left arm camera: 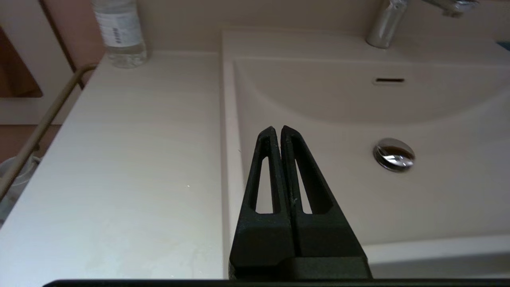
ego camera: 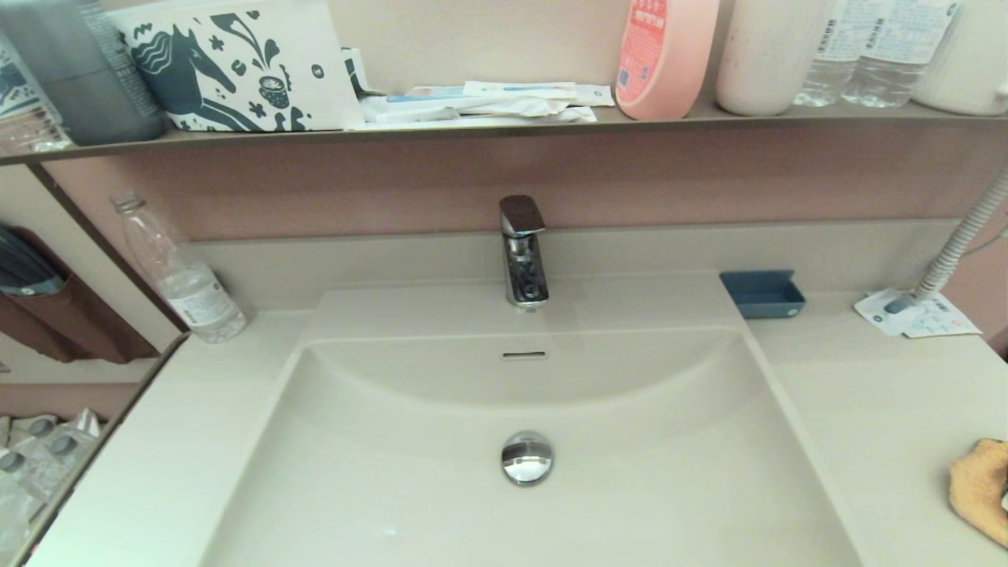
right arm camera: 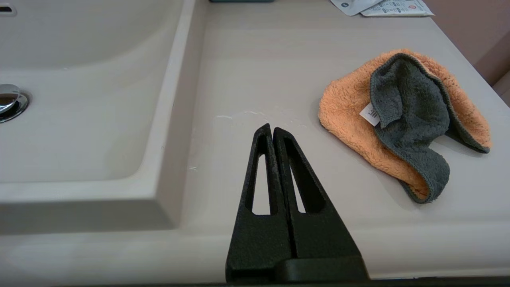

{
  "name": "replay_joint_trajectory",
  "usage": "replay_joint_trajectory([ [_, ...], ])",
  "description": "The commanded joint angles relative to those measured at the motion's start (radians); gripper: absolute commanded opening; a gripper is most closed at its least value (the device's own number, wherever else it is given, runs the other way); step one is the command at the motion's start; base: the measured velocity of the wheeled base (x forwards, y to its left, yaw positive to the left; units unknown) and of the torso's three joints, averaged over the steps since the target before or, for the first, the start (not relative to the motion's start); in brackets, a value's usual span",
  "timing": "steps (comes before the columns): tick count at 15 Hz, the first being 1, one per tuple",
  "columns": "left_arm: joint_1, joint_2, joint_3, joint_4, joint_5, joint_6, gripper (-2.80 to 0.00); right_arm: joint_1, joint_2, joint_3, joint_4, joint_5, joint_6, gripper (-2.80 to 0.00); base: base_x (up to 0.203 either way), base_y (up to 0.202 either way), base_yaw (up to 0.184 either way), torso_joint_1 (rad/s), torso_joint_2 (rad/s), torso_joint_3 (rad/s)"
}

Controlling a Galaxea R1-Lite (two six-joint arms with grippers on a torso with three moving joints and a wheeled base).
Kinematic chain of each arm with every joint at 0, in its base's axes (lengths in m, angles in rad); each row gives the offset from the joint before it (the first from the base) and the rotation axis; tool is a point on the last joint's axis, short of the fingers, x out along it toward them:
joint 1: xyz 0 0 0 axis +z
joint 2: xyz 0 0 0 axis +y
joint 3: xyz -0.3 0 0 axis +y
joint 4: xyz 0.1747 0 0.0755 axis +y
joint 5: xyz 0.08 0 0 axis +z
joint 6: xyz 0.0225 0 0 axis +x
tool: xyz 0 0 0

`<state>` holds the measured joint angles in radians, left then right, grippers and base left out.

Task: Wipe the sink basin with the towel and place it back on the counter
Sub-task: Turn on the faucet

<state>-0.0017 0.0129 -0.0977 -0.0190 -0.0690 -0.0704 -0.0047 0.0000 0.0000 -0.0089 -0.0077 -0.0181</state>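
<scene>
The cream-beige sink basin (ego camera: 441, 441) fills the middle of the head view, with its chrome drain plug (ego camera: 527, 457), slot overflow (ego camera: 524, 355) and faucet (ego camera: 523, 250). The orange-and-grey towel (right arm camera: 402, 119) lies crumpled on the counter (right arm camera: 255, 71) to the right of the basin, and its edge shows as the towel (ego camera: 980, 488) in the head view. My right gripper (right arm camera: 272, 128) is shut and empty above the counter, apart from the towel on the basin side. My left gripper (left arm camera: 277, 129) is shut and empty over the basin's left rim. Neither gripper shows in the head view.
A clear water bottle (ego camera: 183, 276) stands at the back left of the counter. A blue soap dish (ego camera: 762, 294) and white paper packets (ego camera: 917, 315) under a grey hose lie at the back right. A dark shelf (ego camera: 504, 126) above holds bottles and a printed box.
</scene>
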Motion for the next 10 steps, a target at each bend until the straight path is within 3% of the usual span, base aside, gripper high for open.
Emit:
replay_joint_trajectory([
  [1, 0.0, 0.049, -0.048, 0.031, -0.03, 0.0, -2.8, 0.0, 0.0, 0.0, 0.0, 0.0, 0.0, -2.8, 0.0, 0.0, 0.0, 0.0, 0.0, 0.0],
  [4, 0.0, 0.173, -0.098, 0.022, -0.066, 0.005, -2.8, 0.0, 0.0, 0.0, 0.0, 0.0, 0.0, -2.8, 0.0, 0.0, 0.0, 0.0, 0.0, 0.0],
  [10, -0.001, 0.541, -0.308, -0.017, -0.181, 0.006, -2.8, 0.0, 0.0, 0.0, 0.0, 0.0, 0.0, -2.8, 0.0, 0.0, 0.0, 0.0, 0.0, 0.0],
])
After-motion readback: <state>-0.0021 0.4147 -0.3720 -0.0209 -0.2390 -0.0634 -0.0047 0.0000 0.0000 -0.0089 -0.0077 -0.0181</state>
